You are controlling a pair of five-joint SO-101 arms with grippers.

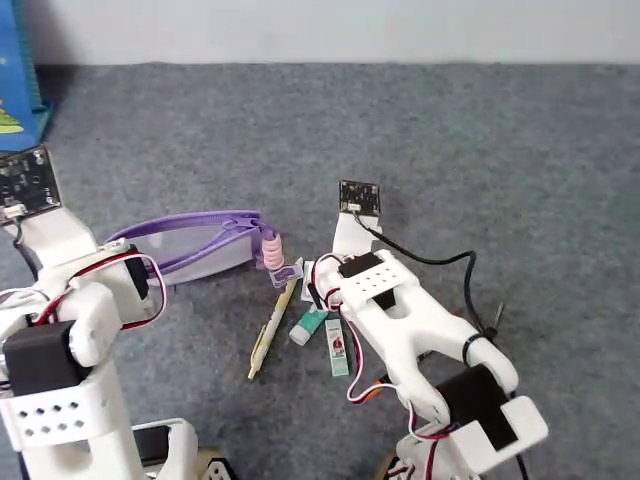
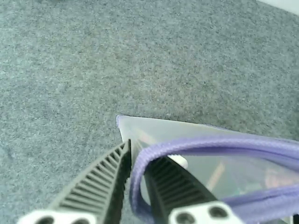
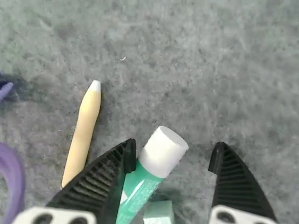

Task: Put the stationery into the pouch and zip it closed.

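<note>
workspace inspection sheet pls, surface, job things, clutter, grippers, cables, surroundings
surface: grey carpet-like table cover, no spills seen
job's things: clear pouch with purple zip, unzipped; yellow pen, green tube with white cap and teal-and-white bar lie outside, beside its mouth
clutter: nothing seen
grippers: left gripper shut on the pouch's wall, one finger inside; right gripper open, a finger either side of the green tube's cap
cables: black cable loops over the surface beside the right arm
surroundings: blue box at the far corner; pale wall behind
</note>
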